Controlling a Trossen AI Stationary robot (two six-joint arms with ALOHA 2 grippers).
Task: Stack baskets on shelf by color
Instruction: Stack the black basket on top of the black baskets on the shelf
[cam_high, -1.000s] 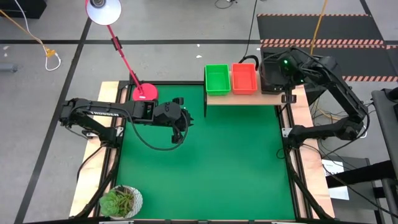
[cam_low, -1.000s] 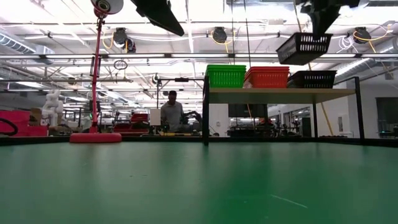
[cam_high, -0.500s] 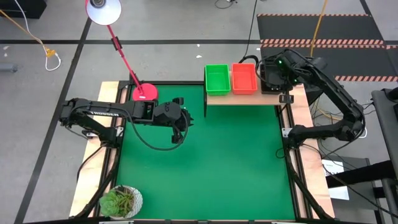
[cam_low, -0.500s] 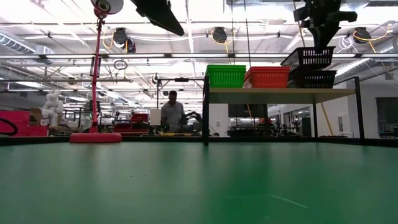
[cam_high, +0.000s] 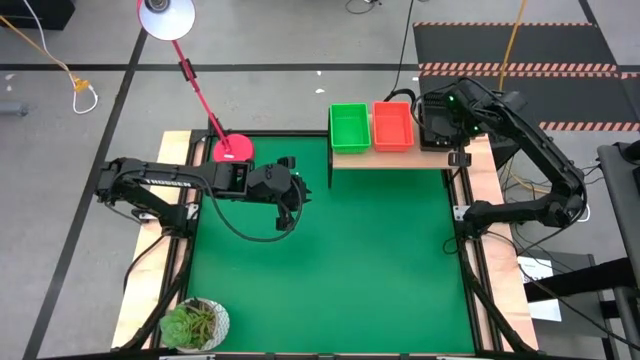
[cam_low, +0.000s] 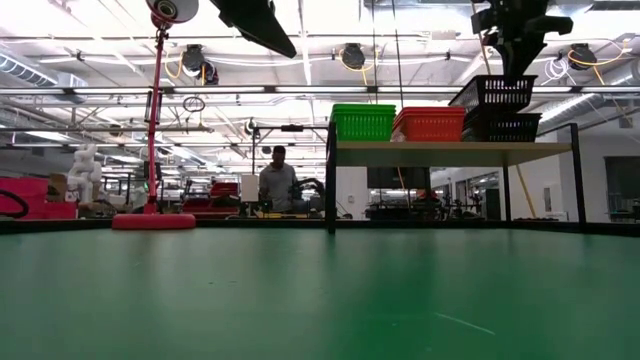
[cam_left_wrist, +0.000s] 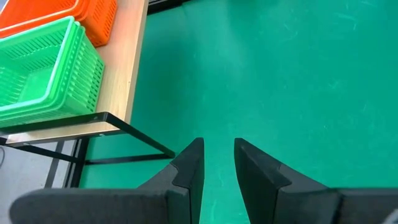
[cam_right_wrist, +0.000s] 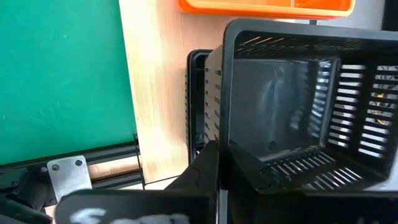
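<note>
Lowered since a second ago but still tilted: top black basket (cam_low: 497, 92), held just above the black stack (cam_low: 503, 126) at the right end of the shelf (cam_low: 452, 148), where it earlier hung higher above it. Right gripper (cam_low: 512, 40) over that stack, fingers (cam_right_wrist: 208, 163) pinched on the near wall of the top black basket, seen up close in the right wrist view (cam_right_wrist: 292, 106) with a lower black basket (cam_right_wrist: 202, 99) showing beneath it on the light wood. Green stack (cam_high: 349, 127) at the left end of the shelf, orange-red stack (cam_high: 392, 125) in the middle, touching side by side. Left gripper (cam_high: 287, 210) idle over the green table (cam_high: 330, 260), well apart from the shelf, fingers (cam_left_wrist: 189, 171) parted with a narrow gap and holding nothing. Red lamp base (cam_high: 232, 149) at the table's far left corner, potted plant (cam_high: 195, 324) at the near left corner. Person (cam_low: 277, 185) in the room beyond.
</note>
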